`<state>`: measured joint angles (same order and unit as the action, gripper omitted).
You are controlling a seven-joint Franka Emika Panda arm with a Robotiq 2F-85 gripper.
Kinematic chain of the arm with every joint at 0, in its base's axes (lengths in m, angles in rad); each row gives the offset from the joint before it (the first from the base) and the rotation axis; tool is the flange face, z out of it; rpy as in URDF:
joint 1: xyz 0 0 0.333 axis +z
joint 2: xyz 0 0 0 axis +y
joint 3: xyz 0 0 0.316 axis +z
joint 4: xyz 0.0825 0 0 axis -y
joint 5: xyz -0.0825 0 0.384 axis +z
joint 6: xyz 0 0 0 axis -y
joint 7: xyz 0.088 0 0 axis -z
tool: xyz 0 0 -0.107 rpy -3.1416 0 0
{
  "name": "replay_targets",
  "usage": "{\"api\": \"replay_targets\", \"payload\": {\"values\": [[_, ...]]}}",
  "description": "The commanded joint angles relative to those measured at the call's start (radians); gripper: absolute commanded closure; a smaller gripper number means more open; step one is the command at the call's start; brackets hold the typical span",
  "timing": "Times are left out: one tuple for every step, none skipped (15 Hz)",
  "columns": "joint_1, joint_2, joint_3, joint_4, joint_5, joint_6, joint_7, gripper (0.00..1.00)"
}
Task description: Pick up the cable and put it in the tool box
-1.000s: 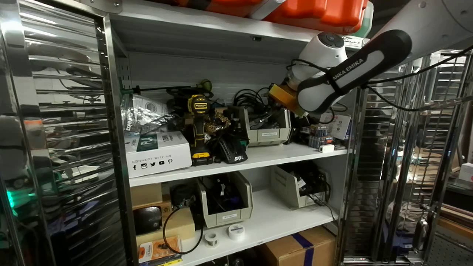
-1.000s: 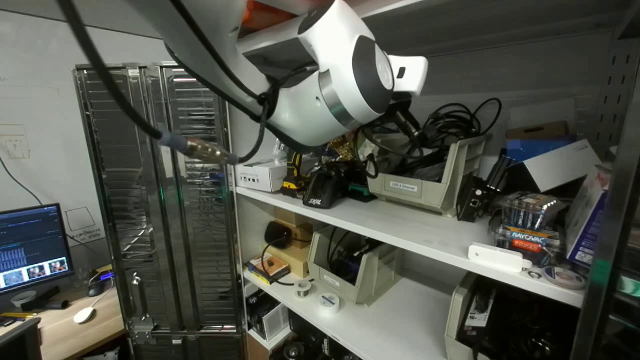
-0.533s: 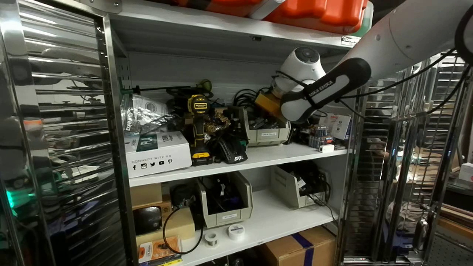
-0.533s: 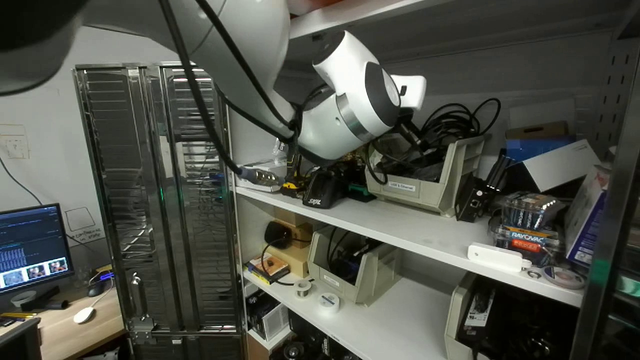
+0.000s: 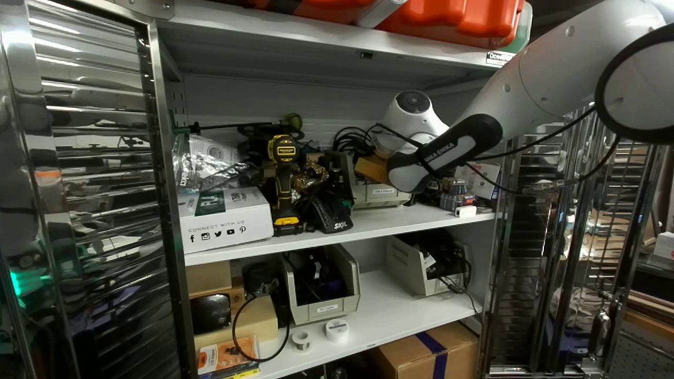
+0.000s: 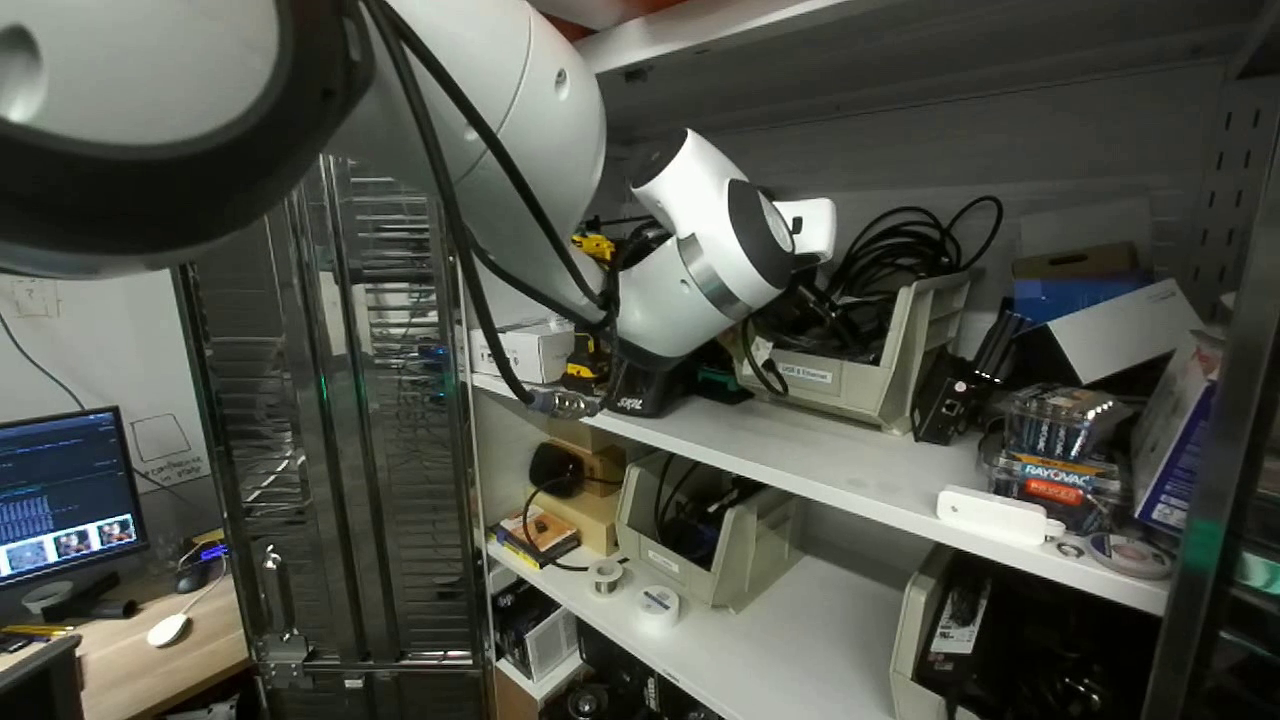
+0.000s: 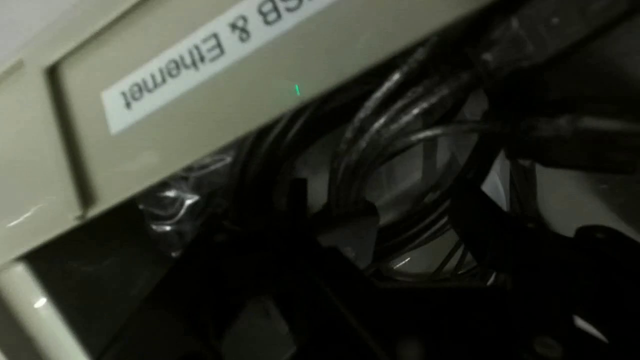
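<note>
The tool box [image 6: 860, 390] seems to be the pale grey bin labelled "USB & Ethernet" on the upper shelf; its front wall [image 7: 215, 100] crosses the wrist view. Dark cables [image 7: 380, 117] lie heaped inside it, and a coiled black cable [image 6: 900, 235] rises at its back. Which one is the task's cable, I cannot tell. My gripper [image 7: 385, 200] reaches down into the bin, its dark fingers apart with cables visible behind the gap. The wrist view is very dark, and the arm hides most of the gripper in both exterior views.
Left of the bin stand a SKIL charger [image 5: 331, 213], a yellow-black drill [image 5: 284, 173] and a white printed carton [image 5: 226, 221]. Battery packs [image 6: 1060, 450] and a white device [image 6: 990, 513] lie to its right. A shelf [image 5: 337, 31] spans overhead. Another bin [image 5: 326, 310] stands below.
The arm has come down over the past second, bringing the gripper lower into the labelled bin. A black loop beside the wrist has come down with it, hanging over the bin's front.
</note>
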<state>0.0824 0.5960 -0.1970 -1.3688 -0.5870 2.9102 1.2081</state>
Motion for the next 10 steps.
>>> {"api": "replay_targets", "payload": {"values": [[0.015, -0.016, -0.022, 0.035, -0.028, -0.008, -0.006, 0.00], [0.015, -0.032, -0.017, 0.024, -0.028, -0.016, -0.015, 0.00], [0.016, -0.046, -0.015, 0.012, -0.032, -0.025, -0.020, 0.00], [0.014, -0.069, -0.002, -0.012, -0.030, -0.061, -0.044, 0.00], [0.012, -0.089, 0.007, -0.033, -0.030, -0.086, -0.065, 0.00], [0.006, -0.113, 0.025, -0.061, -0.020, -0.108, -0.095, 0.00], [-0.001, -0.135, 0.043, -0.085, -0.010, -0.123, -0.126, 0.00], [-0.011, -0.167, 0.066, -0.123, 0.005, -0.135, -0.161, 0.00], [-0.019, -0.200, 0.086, -0.159, 0.016, -0.144, -0.195, 0.00], [-0.028, -0.232, 0.107, -0.195, 0.029, -0.147, -0.227, 0.00]]}}
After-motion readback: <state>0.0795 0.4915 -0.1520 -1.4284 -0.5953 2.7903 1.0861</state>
